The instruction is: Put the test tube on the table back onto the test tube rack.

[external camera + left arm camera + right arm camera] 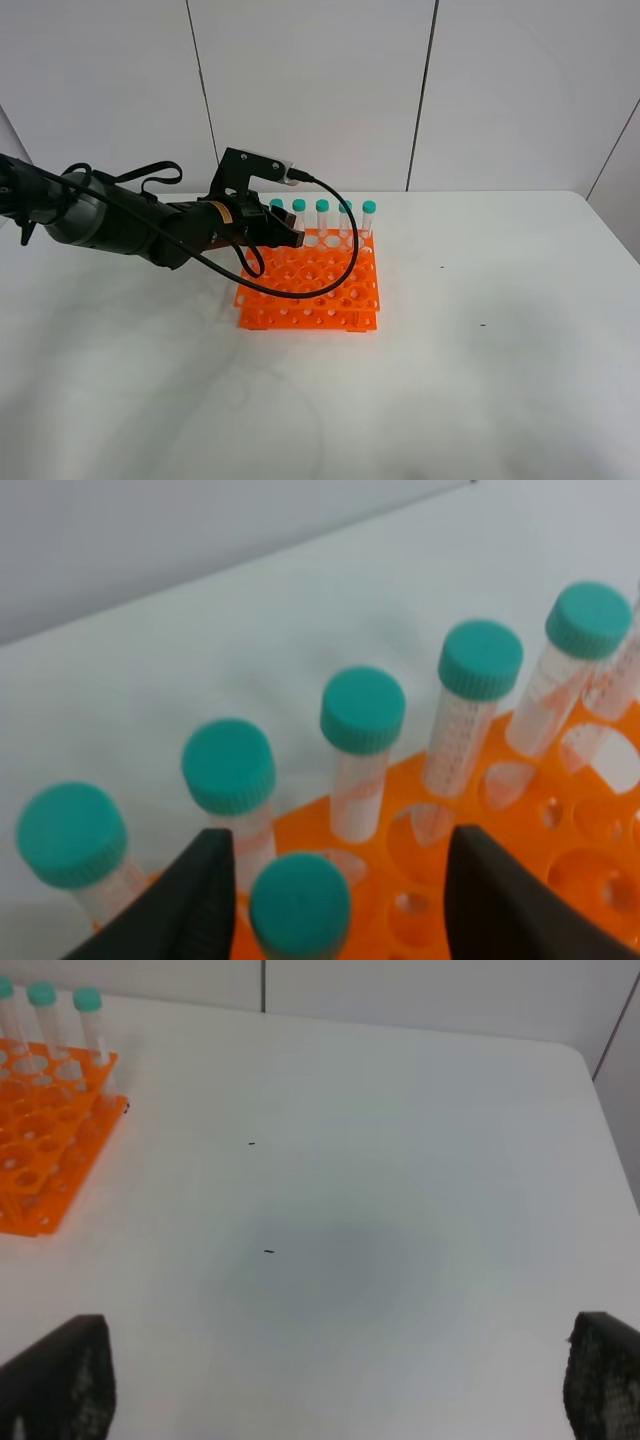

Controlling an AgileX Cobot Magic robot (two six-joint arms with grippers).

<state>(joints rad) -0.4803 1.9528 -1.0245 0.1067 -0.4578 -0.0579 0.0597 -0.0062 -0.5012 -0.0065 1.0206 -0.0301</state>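
We see a row of spare green-capped tubes standing upright at twelve o'clock; behind them rises a pale panelled wall with dark vertical seams; two small dark specks lie well apart toward three o'clock.

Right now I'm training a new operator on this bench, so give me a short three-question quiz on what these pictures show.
1. True or false: the left tool is over the bright orange plastic rack with round holes.
2. How many teal-capped clear plastic tubes stand in the row beyond the left tool in the left wrist view?
3. Over what does the right tool hang? A) the rack B) the bare white matte tabletop C) a tube

Key
1. True.
2. Five; a sixth tube with a teal screw cap sits between the tool's fingers.
3. B; its fingers are spread wide with nothing between them.
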